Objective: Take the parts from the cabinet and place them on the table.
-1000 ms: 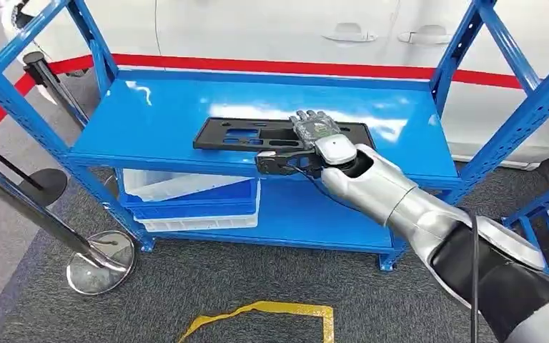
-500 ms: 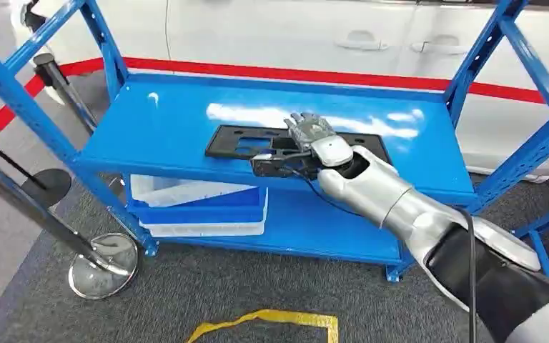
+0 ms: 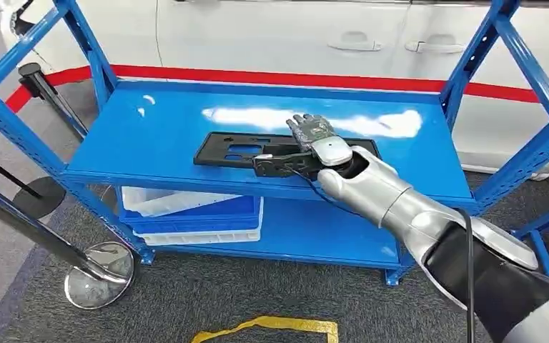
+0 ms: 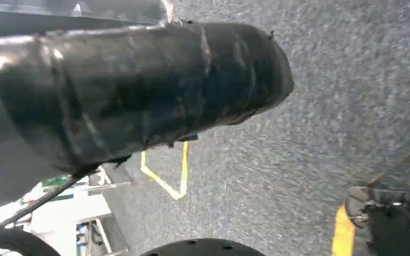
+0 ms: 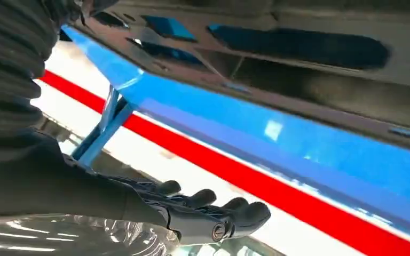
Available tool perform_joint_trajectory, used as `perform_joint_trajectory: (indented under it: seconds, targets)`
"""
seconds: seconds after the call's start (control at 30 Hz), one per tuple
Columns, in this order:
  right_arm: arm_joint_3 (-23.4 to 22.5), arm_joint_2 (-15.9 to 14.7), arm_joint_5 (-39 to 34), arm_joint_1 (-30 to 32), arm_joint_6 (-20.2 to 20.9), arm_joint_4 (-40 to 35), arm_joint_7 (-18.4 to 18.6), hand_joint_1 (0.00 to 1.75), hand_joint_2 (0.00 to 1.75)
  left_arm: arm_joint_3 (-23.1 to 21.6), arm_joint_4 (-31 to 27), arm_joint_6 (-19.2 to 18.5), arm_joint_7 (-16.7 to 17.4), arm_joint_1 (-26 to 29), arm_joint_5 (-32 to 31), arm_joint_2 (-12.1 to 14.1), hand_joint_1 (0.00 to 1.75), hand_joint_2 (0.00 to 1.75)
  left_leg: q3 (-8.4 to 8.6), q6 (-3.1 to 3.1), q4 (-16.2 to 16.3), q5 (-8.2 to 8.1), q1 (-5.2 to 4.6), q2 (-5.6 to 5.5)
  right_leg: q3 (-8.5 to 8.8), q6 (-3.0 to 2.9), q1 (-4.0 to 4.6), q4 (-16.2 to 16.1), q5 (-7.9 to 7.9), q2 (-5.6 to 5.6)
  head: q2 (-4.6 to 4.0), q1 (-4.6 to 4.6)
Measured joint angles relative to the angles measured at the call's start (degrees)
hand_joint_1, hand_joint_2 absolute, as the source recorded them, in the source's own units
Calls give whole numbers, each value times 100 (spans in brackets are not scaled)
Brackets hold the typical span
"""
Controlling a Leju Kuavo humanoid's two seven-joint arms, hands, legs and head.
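The right hand (image 3: 313, 139) is reaching over the front edge of the blue cabinet's top shelf (image 3: 157, 125), its fingers (image 3: 307, 127) held open in the air above and past the black part (image 3: 236, 151); its thumb is sitting at the part's near edge. In the right wrist view the fingers (image 5: 229, 210) are extending loosely, apart from each other, beside the part (image 5: 299, 48) and the shelf's lip (image 5: 256, 125).

One part is lying flat on the shelf, a long black panel with cut-outs, its near long edge running just beside the shelf's front lip. Open blue shelf is stretching from the part toward 12 and 9 o'clock; toward 3 o'clock bare shelf is running to the upright post (image 3: 525, 64).

On the lower shelf, at 7 o'clock from the part, one stack of trays (image 3: 186, 211) is sitting. One stanchion base (image 3: 100, 264) is standing on the carpet at 8 o'clock. The left hand's state I cannot tell.
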Motion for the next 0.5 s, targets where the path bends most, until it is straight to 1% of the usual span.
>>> perform_joint_trajectory:
  seconds: [0.03, 0.07, 0.1, 0.13, 0.17, 0.2, 0.23, 0.27, 0.3, 0.33, 0.37, 0.4, 0.43, 0.47, 0.5]
  targets:
    - [0, 9, -4, 11, 16, 9, 0, 0, 175, 0, 0, -2, -2, -19, 20, 0, 0, 0, 22, 47, -42, -67, -6, 7, -22, 37, -13, -7, 13, 1, 0, 2]
    - [0, 22, -11, 31, 35, 24, -2, 0, 175, 2, 0, -39, 9, -21, 28, 2, 0, 0, 12, 60, -38, -73, -17, 2, -14, 47, -15, -25, 10, 1, 0, 4]
    - [0, 26, -20, 32, 44, 35, -22, 0, 175, 2, 2, -74, 15, -17, 37, 7, 0, 0, 33, 90, -70, -75, -18, 1, 17, 81, -12, -67, 13, 1, 0, -2]
    - [0, 37, -26, 29, 57, 39, -37, 0, 175, 2, 2, -96, 7, -15, 59, 9, 0, 0, 114, 133, -181, -47, 56, 14, 12, 117, 1, -60, -43, -5, 0, 9]
    - [0, 37, -50, 17, 94, 46, -50, 0, 175, 2, 2, -112, 2, -12, 94, 9, 0, 0, 162, 141, -226, -45, 38, 17, -14, 128, -7, 57, -110, -25, 0, 28]
    - [0, 39, -68, 4, 156, 59, -59, 0, 175, 4, 2, -122, -4, -16, 109, 9, 0, 0, 183, 182, -235, -58, 38, 22, -152, 125, -1, 363, -279, -30, 0, 35]
    - [0, 63, -100, 8, 232, 70, -66, 0, 175, 11, 2, -118, -4, -28, 120, 9, 0, 0, 192, 206, -230, -68, 35, 22, -384, 125, -1, 822, -476, -31, 0, 31]
    - [2, 72, -159, 27, 339, 87, -79, 0, 175, 15, 2, -101, -4, -35, 131, 9, 0, 0, 199, 229, -223, -85, 32, 20, -631, 131, -4, 1276, -627, -31, 0, 33]
    - [5, 79, -216, 48, 454, 114, -81, 0, 175, 22, 2, -77, -4, -34, 131, 9, 0, 0, 206, 246, -217, -98, 31, 15, -817, 139, -10, 1572, -669, -32, 0, 31]
    - [5, 88, -284, 58, 571, 147, -81, 0, 175, 26, 2, -50, -4, -31, 131, 9, 0, 0, 216, 244, -203, -114, 31, 0, -893, 148, -19, 1621, -574, -33, 0, 35]
    - [5, 98, -363, 51, 699, 186, -64, 0, 175, 26, 2, -15, 2, -28, 127, 9, 0, 0, 229, 241, -182, -137, 36, -12, -835, 154, -27, 1400, -353, -38, 0, 33]
    - [5, 116, -426, 34, 800, 219, -42, 0, 175, 28, 2, 0, 13, -26, 127, 9, 0, 0, 248, 215, -157, -166, 42, -23, -677, 152, -30, 1002, -78, -46, 0, 35]
    - [5, 125, -472, 14, 857, 245, -20, 0, 175, 28, 2, 15, 26, -24, 127, 9, 0, 0, 268, 191, -120, -205, 45, -29, -469, 147, -30, 515, 201, -56, 0, 33]
    - [5, 142, -500, -3, 885, 277, -7, 0, 175, 31, 2, 33, 28, -23, 127, 9, 0, 0, 260, 155, -76, -248, 48, -31, -337, 129, -28, 165, 271, -61, 0, 33]
    - [7, 173, -522, -39, 910, 304, 4, 0, 175, 37, 2, 48, 28, -35, 127, 15, 0, 0, 210, 121, -10, -269, 4, -36, -268, 121, 6, 97, 219, -57, 0, 31]
